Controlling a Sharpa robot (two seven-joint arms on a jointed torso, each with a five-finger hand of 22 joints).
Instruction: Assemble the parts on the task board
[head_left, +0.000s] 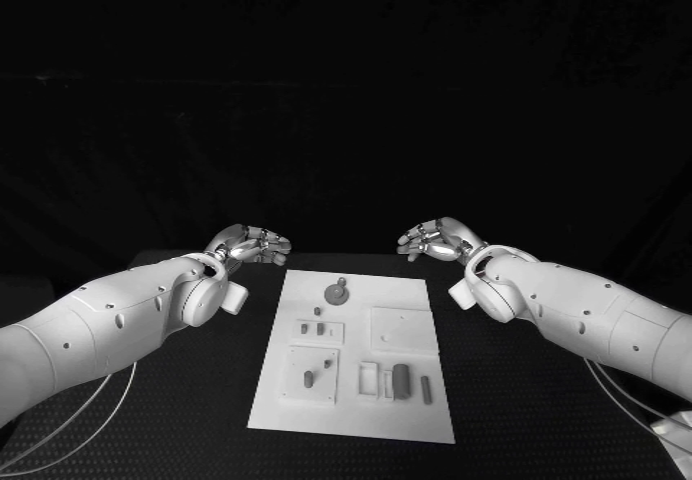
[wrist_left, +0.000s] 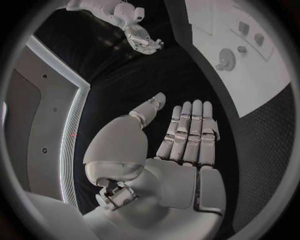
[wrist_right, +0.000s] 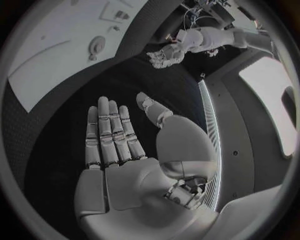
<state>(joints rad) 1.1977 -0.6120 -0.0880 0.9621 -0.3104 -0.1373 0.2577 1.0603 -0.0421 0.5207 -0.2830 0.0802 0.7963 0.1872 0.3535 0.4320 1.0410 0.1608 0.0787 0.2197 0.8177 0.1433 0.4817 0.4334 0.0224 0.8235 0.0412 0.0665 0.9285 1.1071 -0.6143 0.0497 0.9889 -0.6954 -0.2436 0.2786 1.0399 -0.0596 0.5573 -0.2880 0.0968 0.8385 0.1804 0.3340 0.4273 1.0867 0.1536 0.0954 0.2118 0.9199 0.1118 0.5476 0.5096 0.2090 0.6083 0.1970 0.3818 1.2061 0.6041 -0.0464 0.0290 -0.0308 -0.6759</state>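
Running lengthwise away from robot: task board (head_left: 355, 352)

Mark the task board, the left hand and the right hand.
task board (head_left: 404, 415): head view, bare near corner.
left hand (wrist_left: 187, 132): left wrist view, its fingers.
right hand (wrist_right: 112, 135): right wrist view, its fingers.

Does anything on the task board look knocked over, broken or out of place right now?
Nothing stands out. The task board lies flat, its parts sit on it, and the left hand and right hand are open beyond its far corners.
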